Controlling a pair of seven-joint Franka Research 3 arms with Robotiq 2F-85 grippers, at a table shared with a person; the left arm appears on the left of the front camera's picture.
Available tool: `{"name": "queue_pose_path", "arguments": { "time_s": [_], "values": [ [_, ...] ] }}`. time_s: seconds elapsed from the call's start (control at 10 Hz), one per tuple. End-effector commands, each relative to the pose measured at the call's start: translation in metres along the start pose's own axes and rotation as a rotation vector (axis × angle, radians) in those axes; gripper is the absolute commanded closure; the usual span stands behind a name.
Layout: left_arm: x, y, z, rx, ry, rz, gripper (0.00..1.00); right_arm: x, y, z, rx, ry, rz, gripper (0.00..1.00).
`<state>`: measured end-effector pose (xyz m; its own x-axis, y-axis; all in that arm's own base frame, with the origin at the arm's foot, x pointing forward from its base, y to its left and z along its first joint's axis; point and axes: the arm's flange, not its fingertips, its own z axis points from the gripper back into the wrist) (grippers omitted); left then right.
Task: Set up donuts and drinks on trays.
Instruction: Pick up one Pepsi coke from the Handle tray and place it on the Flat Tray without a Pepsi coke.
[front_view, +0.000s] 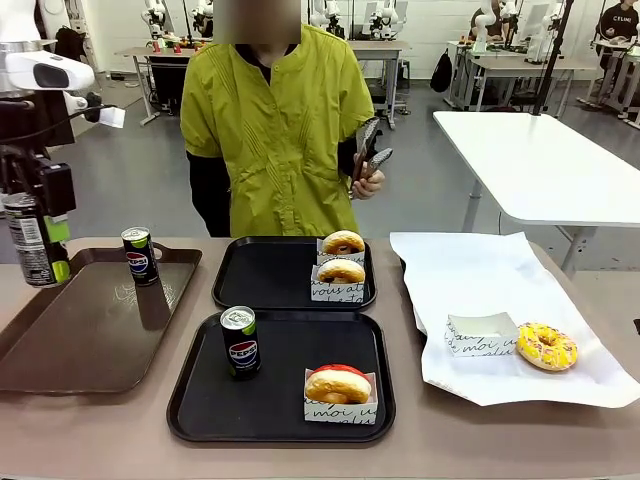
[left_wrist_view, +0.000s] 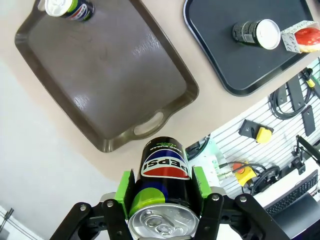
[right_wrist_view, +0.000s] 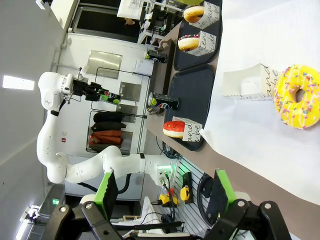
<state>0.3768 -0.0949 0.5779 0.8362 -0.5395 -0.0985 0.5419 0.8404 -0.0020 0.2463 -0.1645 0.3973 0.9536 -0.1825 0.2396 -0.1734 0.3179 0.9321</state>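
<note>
While the left pincer (front_view: 42, 250) is clamping an upright can (front_view: 25, 228) at the left edge of the surface (front_view: 450, 440), the canless far tray (front_view: 265, 275) is lying to its right.

You get bright, even overhead light in every view, with faint shadows. Beyond your left hand (left_wrist_view: 162, 186), the brown tray (left_wrist_view: 100, 75) shows soft white glare. Past your right hand (right_wrist_view: 165, 189), the white paper (right_wrist_view: 250, 130) nearly washes out. Both wrist pictures bend at the edges.
</note>
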Motion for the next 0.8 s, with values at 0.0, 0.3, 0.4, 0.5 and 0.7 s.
{"name": "queue_pose_path", "arguments": {
  "time_s": [0.0, 0.3, 0.4, 0.5, 0.7],
  "values": [
    [0.05, 0.003, 0.004, 0.043, -0.034, -0.069, 0.42, 0.003, 0.0, -0.001, 0.022, -0.018, 0.018, 0.0],
    [0.111, -0.008, 0.001, 0.115, -0.057, -0.092, 0.42, 0.003, 0.0, -0.001, 0.022, -0.018, 0.018, 0.0],
    [0.139, -0.005, 0.001, 0.122, -0.057, -0.1, 0.42, 0.003, 0.0, -0.001, 0.022, -0.018, 0.018, 0.0],
    [0.159, -0.004, -0.003, 0.125, -0.052, -0.103, 0.42, 0.003, 0.0, -0.001, 0.022, -0.018, 0.018, 0.0],
    [0.165, -0.006, -0.012, 0.103, -0.057, -0.088, 0.42, 0.003, 0.0, -0.001, 0.022, -0.018, 0.018, 0.0]
  ]
}}
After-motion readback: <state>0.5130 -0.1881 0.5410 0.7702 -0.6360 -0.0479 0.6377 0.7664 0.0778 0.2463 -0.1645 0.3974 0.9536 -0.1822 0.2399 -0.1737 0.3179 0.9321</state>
